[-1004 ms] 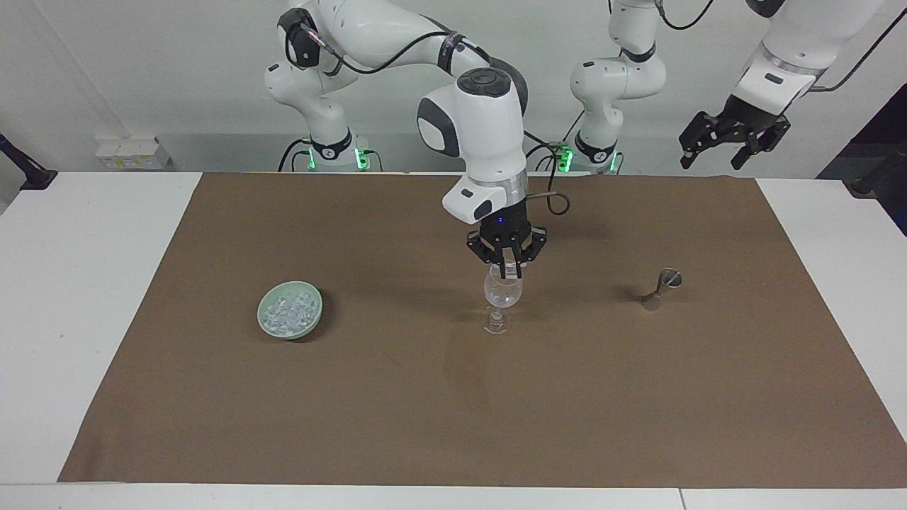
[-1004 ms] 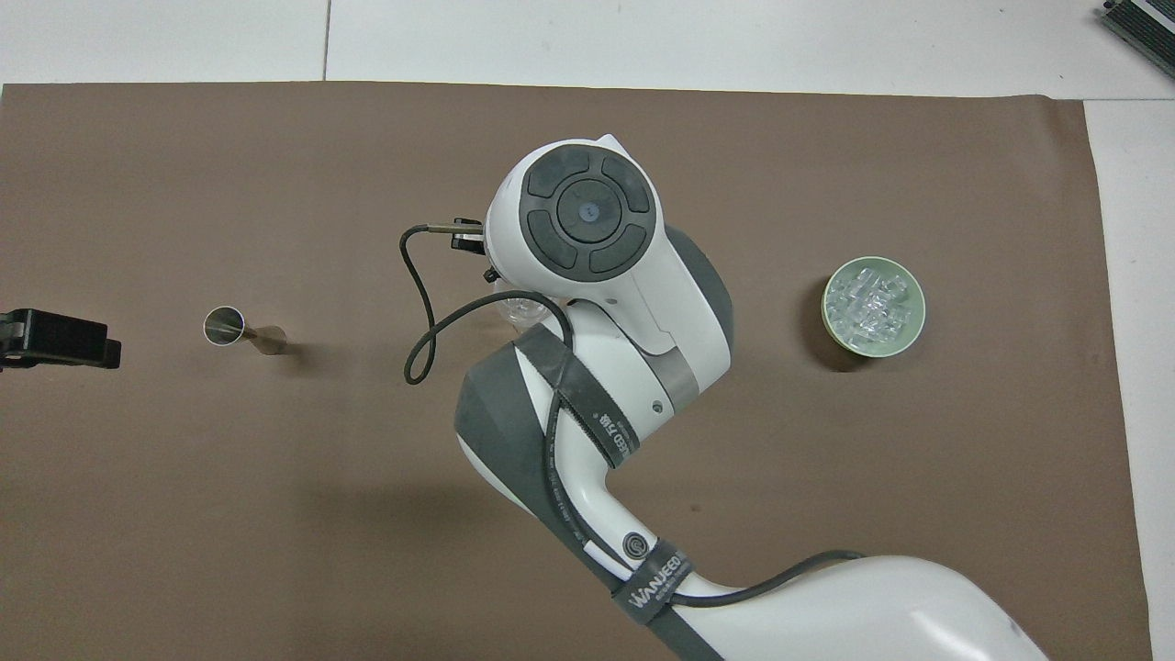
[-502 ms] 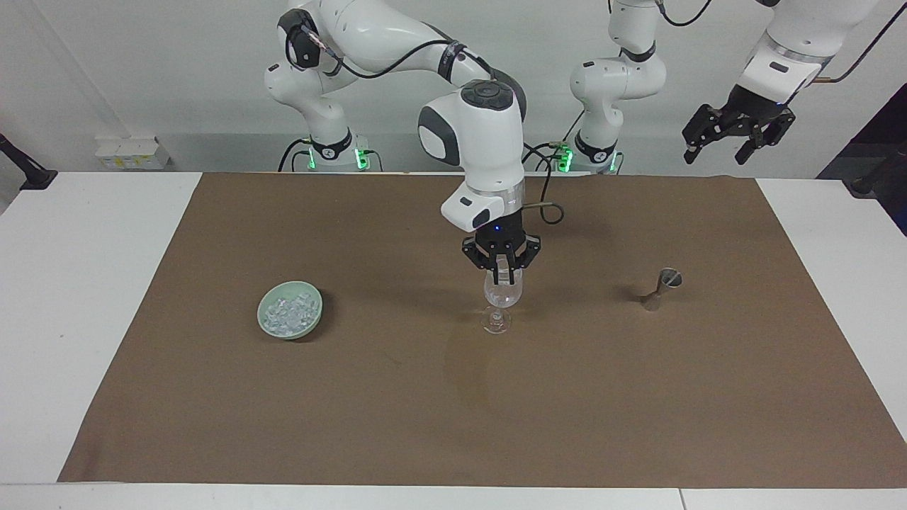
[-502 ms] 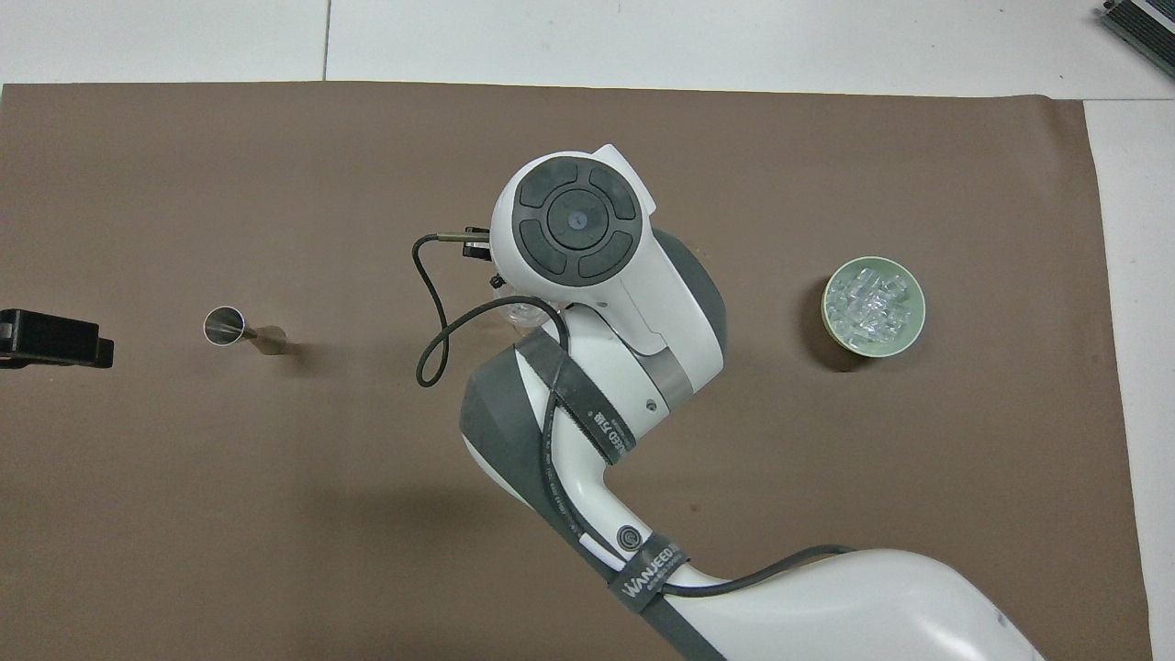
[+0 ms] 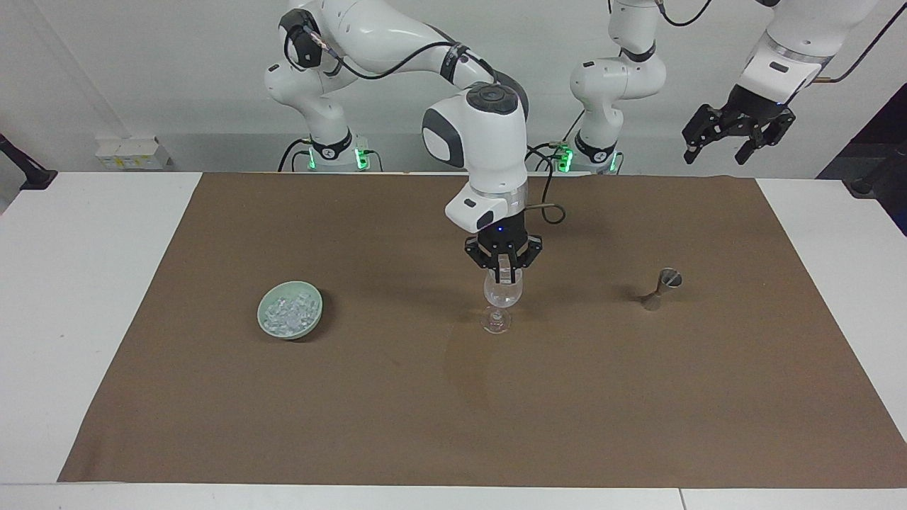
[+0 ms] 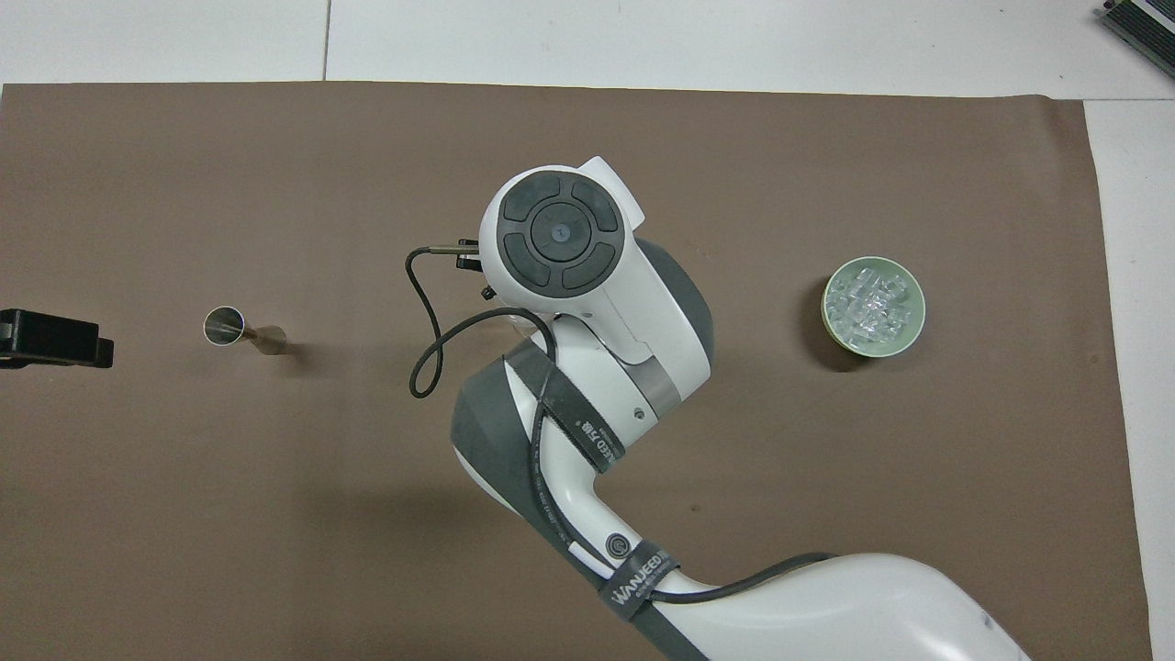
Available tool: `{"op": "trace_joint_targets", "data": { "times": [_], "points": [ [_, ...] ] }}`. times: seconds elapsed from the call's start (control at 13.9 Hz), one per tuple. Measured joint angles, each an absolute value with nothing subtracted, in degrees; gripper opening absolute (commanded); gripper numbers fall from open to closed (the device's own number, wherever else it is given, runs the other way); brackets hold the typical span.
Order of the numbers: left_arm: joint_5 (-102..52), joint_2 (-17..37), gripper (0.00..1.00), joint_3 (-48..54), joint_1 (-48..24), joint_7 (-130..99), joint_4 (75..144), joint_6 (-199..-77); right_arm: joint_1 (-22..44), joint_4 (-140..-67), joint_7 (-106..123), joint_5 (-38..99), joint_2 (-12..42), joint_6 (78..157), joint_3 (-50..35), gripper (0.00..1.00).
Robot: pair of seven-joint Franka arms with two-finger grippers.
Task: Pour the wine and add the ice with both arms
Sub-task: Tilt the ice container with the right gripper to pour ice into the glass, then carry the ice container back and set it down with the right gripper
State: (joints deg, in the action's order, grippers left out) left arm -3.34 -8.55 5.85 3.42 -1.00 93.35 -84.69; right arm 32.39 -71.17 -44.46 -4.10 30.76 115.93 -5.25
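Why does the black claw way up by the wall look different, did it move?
No. The left gripper, open, has stayed in about the same place, judged against the brown mat's edge. It waits up there.

You have a brown paper mat point(image 5: 397, 411) spread over most of the white table point(image 5: 78, 297), whose bare top shows at both ends and along the edge farthest from the robots. By the wall you can see a small white box point(image 5: 131, 152) at the right arm's end. A dark clamp or stand point(image 5: 25, 170) stands at the table's corner just beside it. In the overhead view a dark device corner point(image 6: 1138, 23) pokes in past the mat at the right arm's end.
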Motion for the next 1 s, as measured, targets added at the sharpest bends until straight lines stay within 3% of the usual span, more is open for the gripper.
{"op": "trace_joint_targets", "data": {
  "times": [0.14,0.29,0.72,1.0],
  "points": [
    [-3.34,-8.55,1.00,5.85,3.42,-1.00,93.35,-84.69,32.50,-71.19,-44.48,-4.11,30.76,115.93,-5.25,0.35],
    [-3.34,-8.55,1.00,5.85,3.42,-1.00,93.35,-84.69,32.50,-71.20,-44.49,-4.13,30.75,115.87,-5.20,0.41],
    [-3.34,-8.55,1.00,5.85,3.42,-1.00,93.35,-84.69,32.53,-71.14,-44.50,-4.15,29.74,114.58,-5.19,0.42],
    [-3.34,-8.55,1.00,5.85,3.42,-1.00,93.35,-84.69,32.23,-70.94,-44.12,-4.47,24.72,109.16,-4.72,0.59]
  ]
}}
